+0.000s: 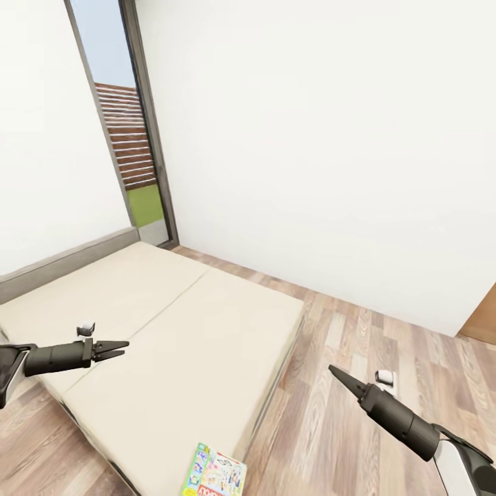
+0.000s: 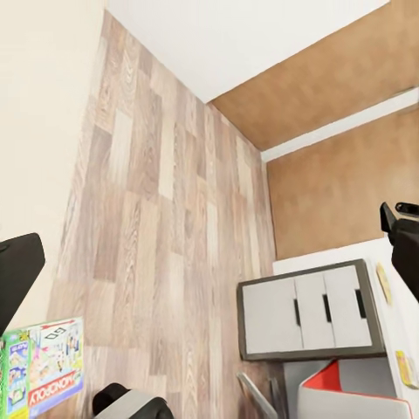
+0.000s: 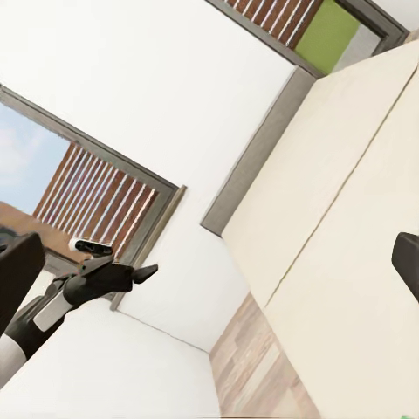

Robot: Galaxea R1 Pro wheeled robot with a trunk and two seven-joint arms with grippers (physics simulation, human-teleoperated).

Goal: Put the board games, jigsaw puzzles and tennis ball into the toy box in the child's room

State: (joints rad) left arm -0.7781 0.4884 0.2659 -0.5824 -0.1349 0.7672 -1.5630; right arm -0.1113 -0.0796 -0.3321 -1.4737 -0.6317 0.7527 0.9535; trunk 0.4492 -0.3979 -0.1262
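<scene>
A colourful board game box [image 1: 215,475] with Monopoly lettering and a green edge lies on the near corner of the cream bed [image 1: 172,324]; it also appears as the board game box [image 2: 44,367]. I cannot tell if another box lies under it. My left gripper [image 1: 118,349] hovers over the bed's left half, open and empty, its fingers [image 2: 17,271] wide apart. My right gripper [image 1: 337,375] hangs over the floor right of the bed, open and empty, its fingers [image 3: 17,275] far apart. Part of the table [image 2: 310,310], with white drawers, shows past the floor.
A tall window [image 1: 131,138] stands in the far left corner beyond the bed. White walls enclose the wood-plank floor [image 1: 386,344]. A brown door [image 1: 482,317] is at the far right. A red object [image 2: 336,384] sits by the table.
</scene>
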